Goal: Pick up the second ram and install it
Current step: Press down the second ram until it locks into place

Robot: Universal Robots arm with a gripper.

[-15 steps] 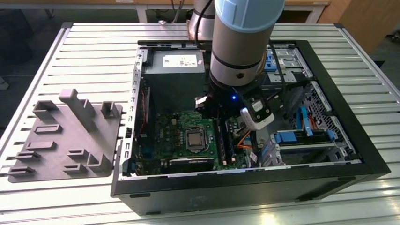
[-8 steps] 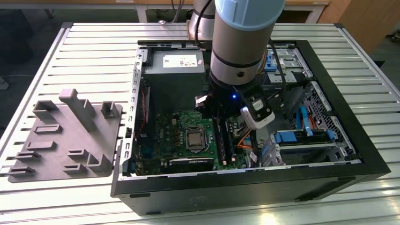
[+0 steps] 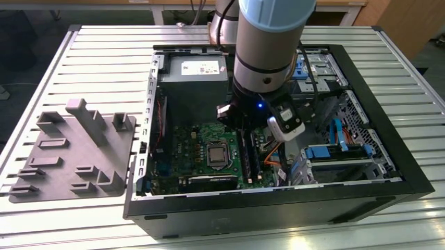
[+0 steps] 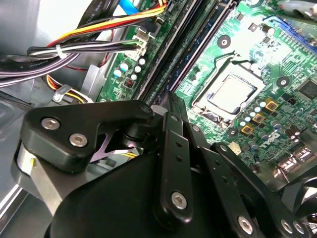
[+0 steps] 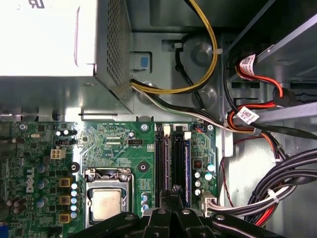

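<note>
Fixture block (image 3: 70,151): grey moulded holder on the slatted table (image 3: 111,57), at the exterior view's left, just beside the case.
Computer case (image 3: 389,172): lies open on its side; inside it sit the green motherboard (image 3: 191,148), the silver processor (image 3: 218,155), a grey power supply (image 3: 195,70), blue drive brackets and cable bundles.
Arm (image 3: 268,47): reaches down into the case, over the memory slots (image 3: 249,156).
Second ram (image 5: 187,166): blue stick standing on edge in a black slot beside the processor, seen in the first wrist view; it runs down to the fingertips.
Gripper (image 5: 174,194): fingers drawn close together right above the slot area; whether they clamp the stick, I cannot tell.
Second wrist view: black gripper linkage (image 4: 168,163) close up, with the processor socket (image 4: 230,94) and yellow, red and black wiring (image 4: 99,37) beyond.
</note>
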